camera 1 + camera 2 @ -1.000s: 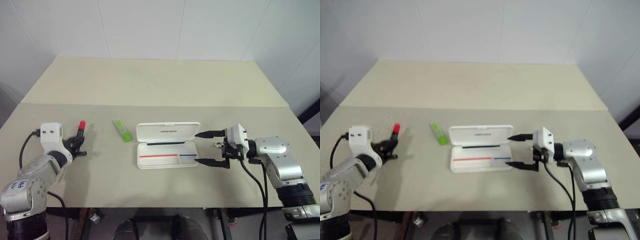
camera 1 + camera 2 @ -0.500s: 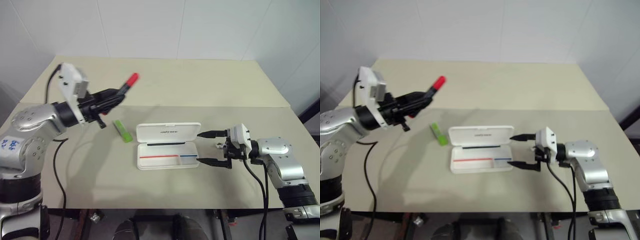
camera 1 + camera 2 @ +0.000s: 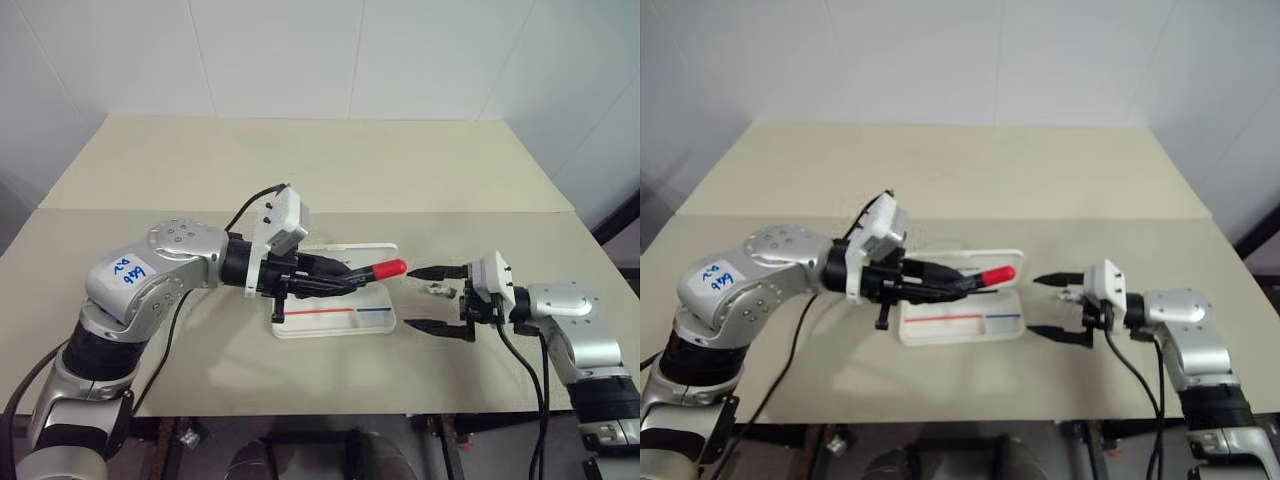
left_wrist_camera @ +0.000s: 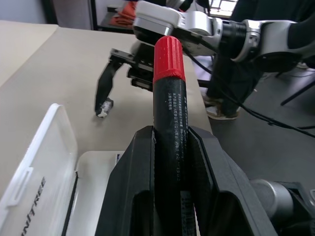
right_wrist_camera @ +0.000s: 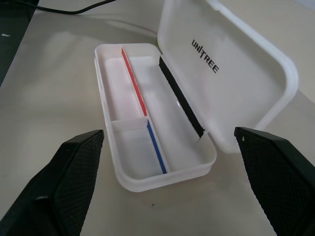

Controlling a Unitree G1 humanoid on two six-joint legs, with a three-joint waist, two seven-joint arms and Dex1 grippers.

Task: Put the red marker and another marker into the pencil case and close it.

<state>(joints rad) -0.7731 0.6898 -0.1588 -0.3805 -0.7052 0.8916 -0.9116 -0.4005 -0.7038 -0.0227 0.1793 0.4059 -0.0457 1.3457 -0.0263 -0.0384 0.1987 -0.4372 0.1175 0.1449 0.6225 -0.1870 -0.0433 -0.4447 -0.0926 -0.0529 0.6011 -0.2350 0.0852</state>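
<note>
White plastic case (image 5: 147,132) lies open on the counter (image 3: 300,170), lid up. The left gripper (image 3: 345,278) has its jaws clamped on the red marker (image 4: 169,93), held level above the case. The right gripper (image 3: 435,298), jaws spread wide, sits just beside the case, holding nothing.

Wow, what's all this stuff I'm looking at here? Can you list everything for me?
red marker: one, black body with red cap, held in the air over the open case.
pencil case: one, white, lid open, red and blue stripe inside, nothing in its tray, at the table's middle.
table: one, beige.
left gripper: one, black fingers, shut on the marker, over the case.
right gripper: one, black fingers, open, beside the case's right end, holding nothing.
</note>
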